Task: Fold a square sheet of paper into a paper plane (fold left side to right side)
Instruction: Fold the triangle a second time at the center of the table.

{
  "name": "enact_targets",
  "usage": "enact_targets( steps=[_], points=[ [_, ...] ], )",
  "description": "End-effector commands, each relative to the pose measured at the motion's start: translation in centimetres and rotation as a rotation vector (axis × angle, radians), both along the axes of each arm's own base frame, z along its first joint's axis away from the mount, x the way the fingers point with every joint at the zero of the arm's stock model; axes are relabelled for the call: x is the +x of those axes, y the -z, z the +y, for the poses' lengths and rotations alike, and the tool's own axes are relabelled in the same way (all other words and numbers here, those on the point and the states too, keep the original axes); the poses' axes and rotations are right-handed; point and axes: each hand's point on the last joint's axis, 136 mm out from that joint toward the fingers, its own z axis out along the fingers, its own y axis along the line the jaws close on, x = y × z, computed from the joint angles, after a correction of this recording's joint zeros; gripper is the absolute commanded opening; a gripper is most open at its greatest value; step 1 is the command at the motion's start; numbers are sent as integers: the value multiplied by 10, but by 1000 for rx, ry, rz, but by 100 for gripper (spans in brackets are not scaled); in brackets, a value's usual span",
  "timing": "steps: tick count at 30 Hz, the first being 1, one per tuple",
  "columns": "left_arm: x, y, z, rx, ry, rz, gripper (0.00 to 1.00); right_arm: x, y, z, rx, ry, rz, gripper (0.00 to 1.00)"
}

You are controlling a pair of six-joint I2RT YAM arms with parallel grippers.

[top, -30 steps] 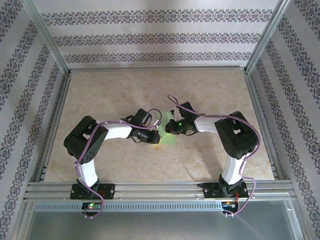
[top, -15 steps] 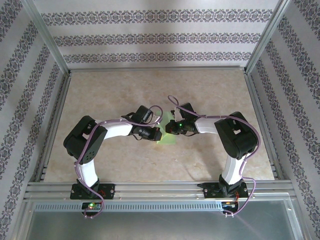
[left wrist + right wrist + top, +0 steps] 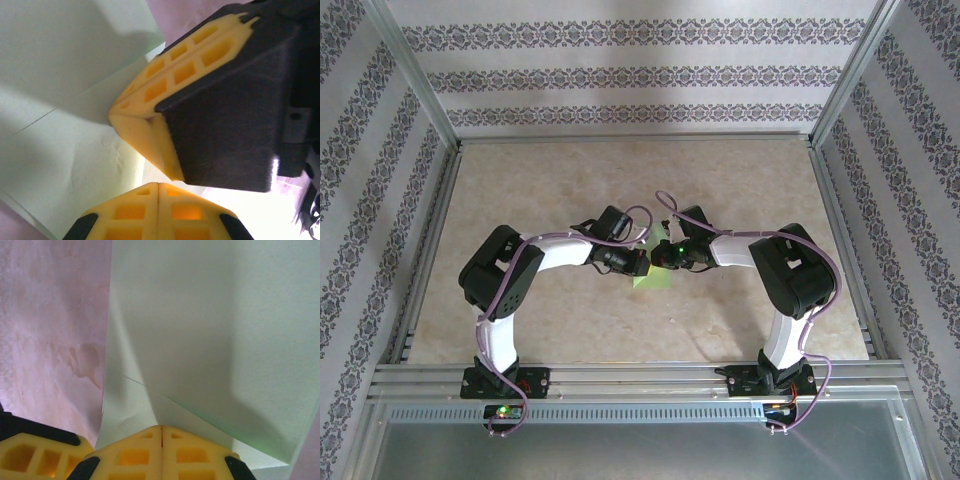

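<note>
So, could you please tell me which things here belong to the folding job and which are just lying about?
Part of the job:
- green paper, creased and partly folded
- left claw, shut, at the paper
- right claw, shut, at the paper

Just there:
- table
- metal frame
- patterned walls
- purple cables

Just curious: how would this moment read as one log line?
green paper: creased, lying on table | left fingers: shut, over it | right fingers: shut, over it
</note>
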Motion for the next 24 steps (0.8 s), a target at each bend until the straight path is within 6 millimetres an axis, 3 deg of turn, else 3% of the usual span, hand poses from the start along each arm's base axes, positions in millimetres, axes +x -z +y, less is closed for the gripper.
enact_targets(
  steps=[1, 14, 24],
  points=[
    [-6, 2, -6, 4, 46, 1, 1, -21, 29, -18, -102, 7, 76, 0],
    [-23, 32, 7, 137, 83, 17, 0, -23, 34, -20, -117, 11, 93, 0],
    [-44, 37, 24, 164, 85, 45, 0, -24, 41, -25, -137, 19, 117, 0]
  ],
)
